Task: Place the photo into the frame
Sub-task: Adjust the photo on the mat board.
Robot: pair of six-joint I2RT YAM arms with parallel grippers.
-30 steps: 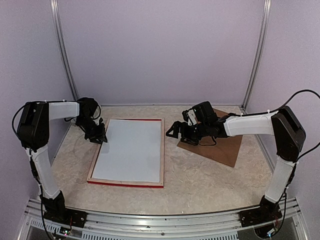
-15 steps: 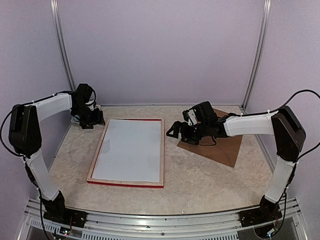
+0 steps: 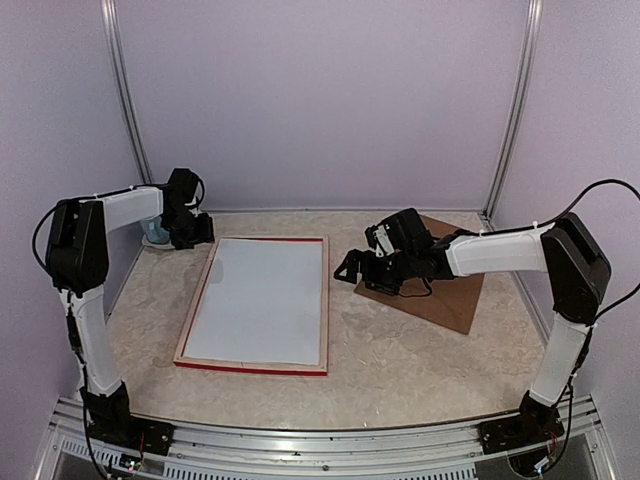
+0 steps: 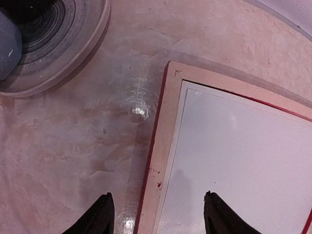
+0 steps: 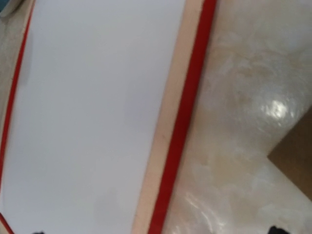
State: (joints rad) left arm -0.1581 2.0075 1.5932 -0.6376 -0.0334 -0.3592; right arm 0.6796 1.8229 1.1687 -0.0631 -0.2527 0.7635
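Frame (image 3: 325,300) flat, left pincer (image 4: 157,214) over its far-left corner, right pincer (image 3: 347,267) beside

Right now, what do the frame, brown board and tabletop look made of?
Frame: probably wood, pale matte rim, red painted edge with chips. Brown board: matte, uniform; cardboard or hardboard. Tabletop: glossy, marbled beige, bright glare; stone or laminate, unclear.
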